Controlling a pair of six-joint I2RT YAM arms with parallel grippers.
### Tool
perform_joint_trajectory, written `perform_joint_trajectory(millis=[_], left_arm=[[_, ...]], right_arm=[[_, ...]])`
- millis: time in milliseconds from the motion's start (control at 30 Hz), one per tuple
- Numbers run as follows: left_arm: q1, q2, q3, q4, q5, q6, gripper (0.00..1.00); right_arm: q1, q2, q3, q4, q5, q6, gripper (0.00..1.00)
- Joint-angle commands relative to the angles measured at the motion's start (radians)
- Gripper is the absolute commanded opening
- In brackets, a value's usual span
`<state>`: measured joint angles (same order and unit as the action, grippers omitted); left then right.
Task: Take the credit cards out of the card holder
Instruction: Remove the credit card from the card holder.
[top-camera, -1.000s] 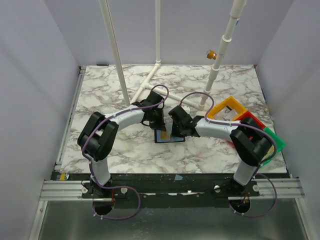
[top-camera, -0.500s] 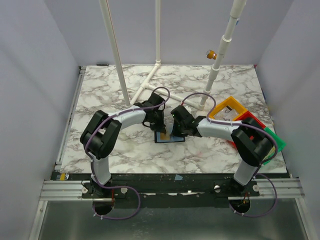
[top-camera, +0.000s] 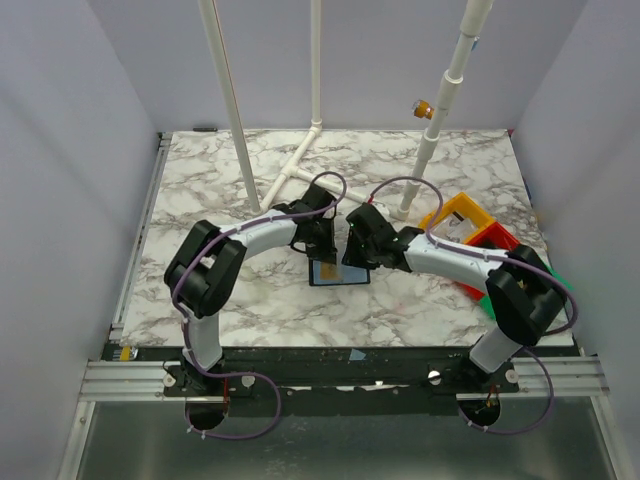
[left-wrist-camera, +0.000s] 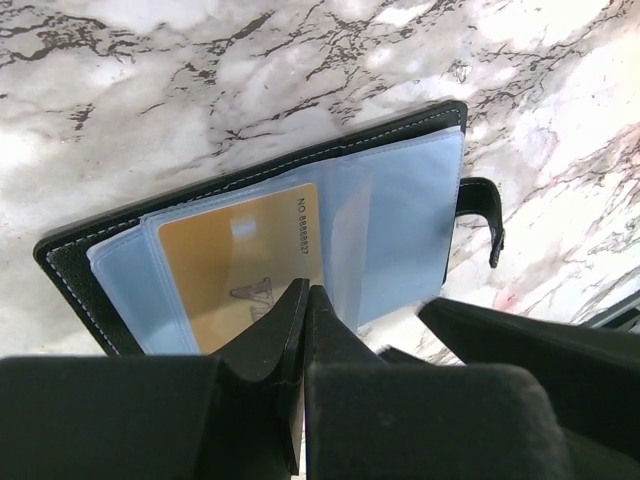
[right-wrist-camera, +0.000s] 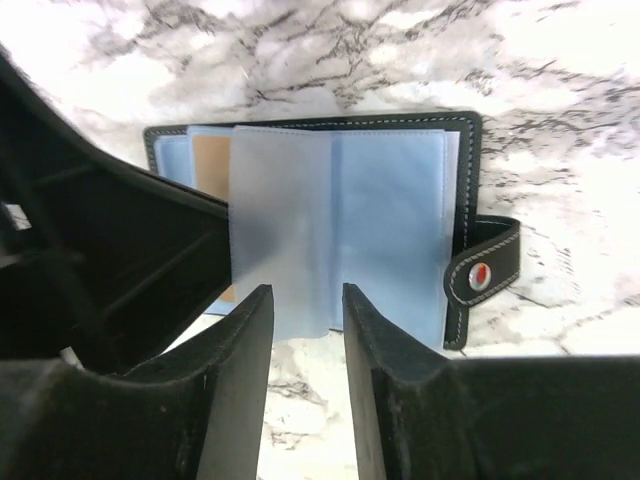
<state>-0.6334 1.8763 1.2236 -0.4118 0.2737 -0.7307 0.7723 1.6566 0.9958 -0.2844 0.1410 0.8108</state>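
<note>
Nearest me in the right wrist view, my right gripper (right-wrist-camera: 305, 292) has its fingers spread. The lower edge of a pale blue sleeve leaf (right-wrist-camera: 285, 225) stands just ahead of the gap, unclamped as far as I can see. My left gripper (left-wrist-camera: 305, 292) has its fingers pressed together, tips down over the tan credit card (left-wrist-camera: 235, 265) showing through its pocket. Beyond both lies the card holder (right-wrist-camera: 470, 200), open and flat on the marble table (top-camera: 200, 190) between the arms, long axis across my view, snap tab (right-wrist-camera: 485, 270) to the right. The card sits on the left arm's side, so I judge the right fingers must reach past the leaf to get at it.
</note>
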Motion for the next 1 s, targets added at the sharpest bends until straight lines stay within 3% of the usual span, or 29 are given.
perform_joint_trajectory(millis=[0, 233, 667, 967], left_arm=[[-0.013, 0.017, 0.039, -0.005, 0.023, -0.004, 0.0], [-0.042, 0.046, 0.078, -0.008, 0.03, -0.019, 0.0], [-0.087, 0.165, 0.144, 0.009, 0.053, -0.062, 0.0], [-0.078, 0.067, 0.125, -0.019, 0.01, -0.044, 0.0]], right_arm=[[-0.001, -0.084, 0.067, -0.139, 0.143, -0.01, 0.39], [-0.005, -0.24, 0.042, -0.215, 0.256, -0.004, 0.51], [-0.005, -0.345, 0.036, -0.268, 0.286, -0.012, 0.51], [-0.005, -0.315, 0.047, -0.239, 0.233, -0.019, 0.52]])
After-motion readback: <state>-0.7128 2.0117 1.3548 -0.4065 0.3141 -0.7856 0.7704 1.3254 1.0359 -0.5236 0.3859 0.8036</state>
